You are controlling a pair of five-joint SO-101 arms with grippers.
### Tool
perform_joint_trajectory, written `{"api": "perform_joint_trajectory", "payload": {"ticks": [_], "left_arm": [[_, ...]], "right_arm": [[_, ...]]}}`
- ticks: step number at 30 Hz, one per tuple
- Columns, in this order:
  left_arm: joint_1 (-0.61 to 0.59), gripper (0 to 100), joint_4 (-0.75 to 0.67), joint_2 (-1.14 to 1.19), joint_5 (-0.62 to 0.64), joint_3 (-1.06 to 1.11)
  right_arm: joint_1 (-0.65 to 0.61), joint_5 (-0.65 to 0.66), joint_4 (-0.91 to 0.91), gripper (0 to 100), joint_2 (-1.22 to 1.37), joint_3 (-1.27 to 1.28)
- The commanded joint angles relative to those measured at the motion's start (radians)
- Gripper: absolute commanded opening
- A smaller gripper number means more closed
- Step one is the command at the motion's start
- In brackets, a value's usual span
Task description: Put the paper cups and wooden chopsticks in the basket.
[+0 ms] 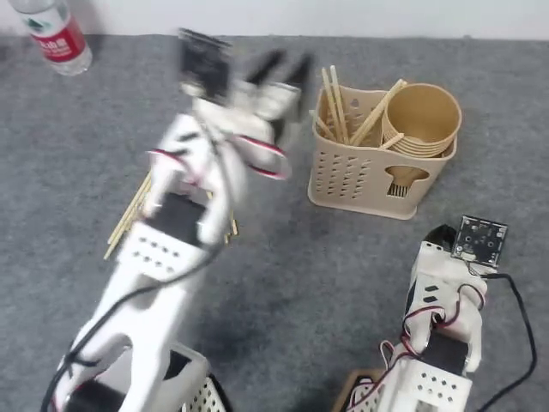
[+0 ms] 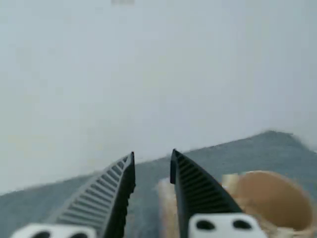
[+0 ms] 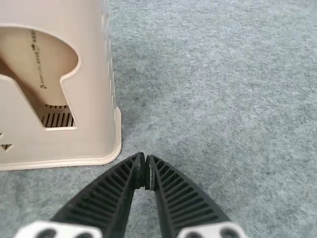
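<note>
The beige slotted basket (image 1: 360,176) stands at the back right and holds stacked paper cups (image 1: 422,116) and several wooden chopsticks (image 1: 339,103). More chopsticks (image 1: 129,215) lie on the grey mat, partly under the left arm. My left gripper (image 1: 285,62) hangs raised just left of the basket, open with nothing between its fingers (image 2: 119,188). Past it in the left wrist view are a paper cup (image 2: 270,198) and the basket rim (image 2: 166,198). My right gripper (image 1: 442,233) rests low in front of the basket (image 3: 59,99), shut and holding nothing (image 3: 145,161).
A plastic water bottle (image 1: 53,34) lies at the back left corner. A white wall (image 2: 148,59) runs behind the table. Open grey mat (image 1: 300,275) stretches between the two arms and in front of the basket.
</note>
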Motion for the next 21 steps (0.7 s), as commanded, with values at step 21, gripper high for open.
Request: {"api": "perform_joint_trajectory", "payload": {"ticks": [21], "left_arm": [[-0.686,18,0.841,0.845,-0.446,-0.526]], "right_arm": [[-0.042,0.051,-0.015,0.9,-0.01,0.0]]}}
